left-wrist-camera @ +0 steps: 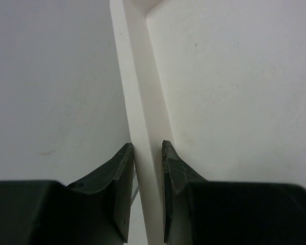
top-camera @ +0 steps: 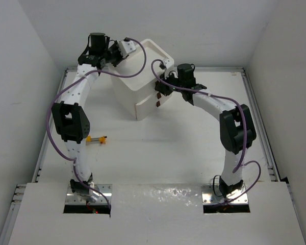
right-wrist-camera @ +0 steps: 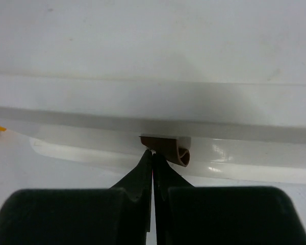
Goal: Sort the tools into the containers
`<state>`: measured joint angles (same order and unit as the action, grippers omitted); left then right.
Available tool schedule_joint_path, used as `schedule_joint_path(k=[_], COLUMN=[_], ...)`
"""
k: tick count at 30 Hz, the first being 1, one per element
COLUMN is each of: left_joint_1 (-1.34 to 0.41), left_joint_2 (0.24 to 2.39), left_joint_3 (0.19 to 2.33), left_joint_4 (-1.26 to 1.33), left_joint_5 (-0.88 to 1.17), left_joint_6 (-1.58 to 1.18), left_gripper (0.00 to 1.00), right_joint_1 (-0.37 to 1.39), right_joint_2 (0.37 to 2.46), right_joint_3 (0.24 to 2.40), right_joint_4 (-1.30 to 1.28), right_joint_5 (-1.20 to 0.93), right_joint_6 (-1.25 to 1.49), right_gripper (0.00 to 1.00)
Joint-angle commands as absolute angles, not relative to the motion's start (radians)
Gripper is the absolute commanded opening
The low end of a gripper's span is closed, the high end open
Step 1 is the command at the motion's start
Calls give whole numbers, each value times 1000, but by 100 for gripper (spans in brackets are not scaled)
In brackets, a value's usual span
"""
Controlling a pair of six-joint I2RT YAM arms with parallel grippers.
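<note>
White plastic drawer cube [top-camera: 127, 97] has its rim pinched in left claw [left-wrist-camera: 147, 145]; right claw [right-wrist-camera: 152, 152], clenched, touches dark-red handle [right-wrist-camera: 168, 145]; yellow-orange screwdriver [top-camera: 97, 139] lies crosswise.

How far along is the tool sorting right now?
Done: nothing visibly sorted; drawer contents are hidden. In hand: left gripper clamps the drawer unit's rim, right gripper is shut at a dark-red drawer handle. Left: the yellow-orange screwdriver lies on the table; other tools aren't in view.
</note>
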<state>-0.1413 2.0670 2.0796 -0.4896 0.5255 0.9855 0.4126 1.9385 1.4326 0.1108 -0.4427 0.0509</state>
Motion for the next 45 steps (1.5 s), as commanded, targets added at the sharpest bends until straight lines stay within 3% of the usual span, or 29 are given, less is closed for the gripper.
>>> schedule_joint_path(k=[1,7,11,16,23,31,41,45], left_joint_1=[-178,-172,-169,-169,-169,-169,-169,-169], left_joint_2=[2122,2123,2128,2122,2112,2128,2131,2125], left_joint_3=[2059,2060,2069,2068,2054,2066,2069,2065], left_joint_4=[-683,-674,-655,-652,-649,-617,-618,-618], left_joint_5=[692,667,670,663,667,686,683,680], left_joint_6=[963,947,917,913,925,899,891,890], left_gripper=[0,0,0,0,0,0,0,0], right_joint_1=[407,387,387,379,373,368,367,368], right_joint_2=[1956,1686,1657,1781,2040,1890,2020,2091], right_joint_3=[1474,1189,1091,1117,1495,1275,1192,1258], right_joint_4=[241,261,278,389,394,463,440,491], right_joint_5=[-443,-330,-336,-345,-380,-354,-431,-434], right_joint_6=[89,54,93,202,321,269,239,282], right_gripper=[0,0,0,0,0,0,33,35])
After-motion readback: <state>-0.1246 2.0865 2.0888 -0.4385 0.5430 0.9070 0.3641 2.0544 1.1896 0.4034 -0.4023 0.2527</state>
